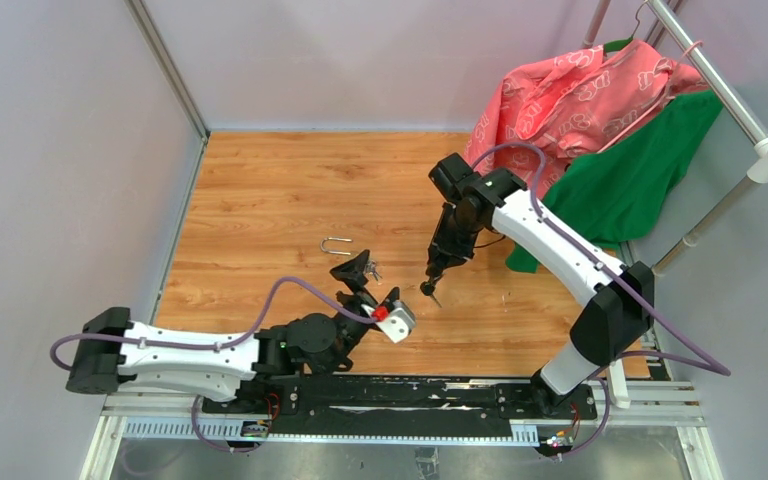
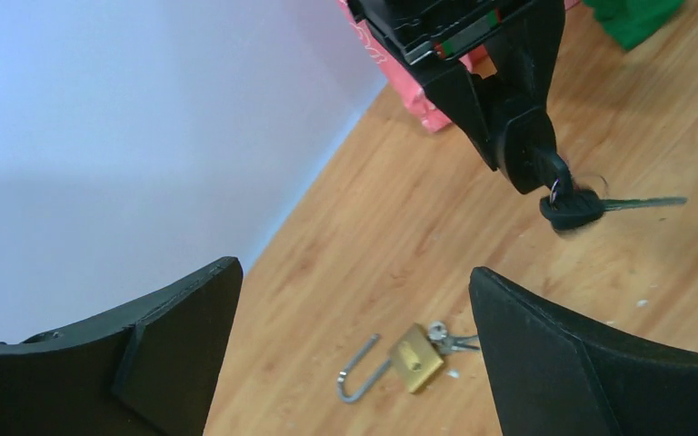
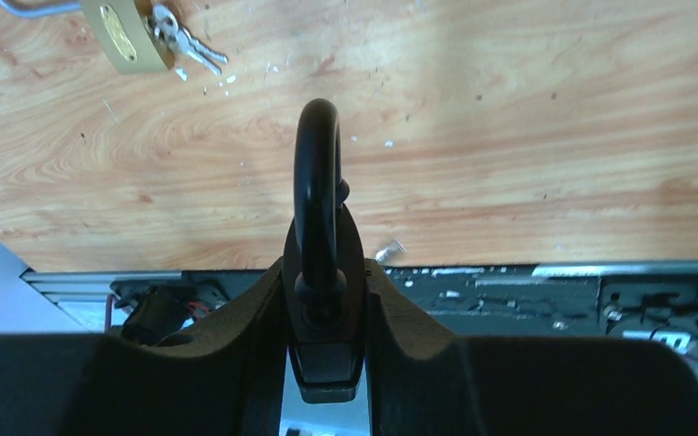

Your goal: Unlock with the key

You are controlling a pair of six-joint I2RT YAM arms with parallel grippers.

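The left tool hangs well above the wooden surface, its jaws spread wide and holding nothing. Seen from its own wrist, the brass padlock lies flat on the surface just ahead of the gap between the two fingers, nearer the right-hand one. The shackle sticks out of the padlock toward the left finger, and it looks as if one leg is free of the body. A small bunch of silver keys rests against the padlock's other end. From above, only the shackle shows, beyond the left tool's tip; the padlock's body is hidden under the tool.

The right tool points steeply down, just to the right of the left tool and apart from it. It is pinched on the key, gripping it by the black head. The blade juts out sideways, away from the left tool, clear above the surface. From the right wrist the key shows edge-on as a dark loop clamped between the fingers, with the padlock off ahead and to the left of it, well apart.
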